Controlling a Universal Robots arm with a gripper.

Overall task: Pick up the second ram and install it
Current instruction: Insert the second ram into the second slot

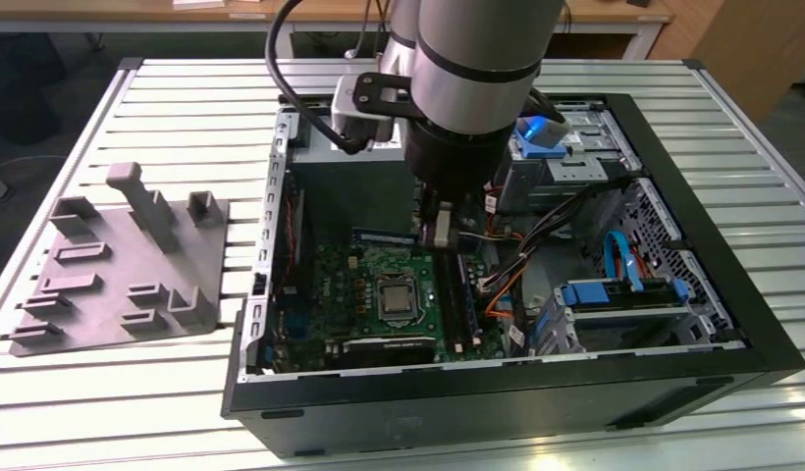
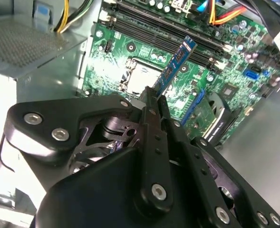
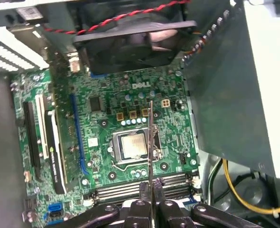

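Observation:
My gripper [image 1: 440, 234] reaches down into the open computer case [image 1: 717, 294], above the green motherboard [image 1: 337, 285]. It is shut on the second ram [image 2: 177, 66], a thin dark strip with a blue and green face. In the first wrist view the second ram [image 3: 150, 142] shows edge-on, rising from between the fingers [image 3: 140, 197] over the processor socket [image 3: 132, 145]. The stick hangs tilted above the board, apart from the long dark memory slots [image 2: 178, 40], which lie beside the socket [image 1: 398, 299].
A grey moulded tray [image 1: 128, 275] lies on the slatted table [image 1: 180, 88] at the exterior view's left. Inside the case are a black fan [image 3: 130, 42], orange and blue cables [image 1: 508, 285], and drive cages [image 1: 613, 294] at the exterior view's right.

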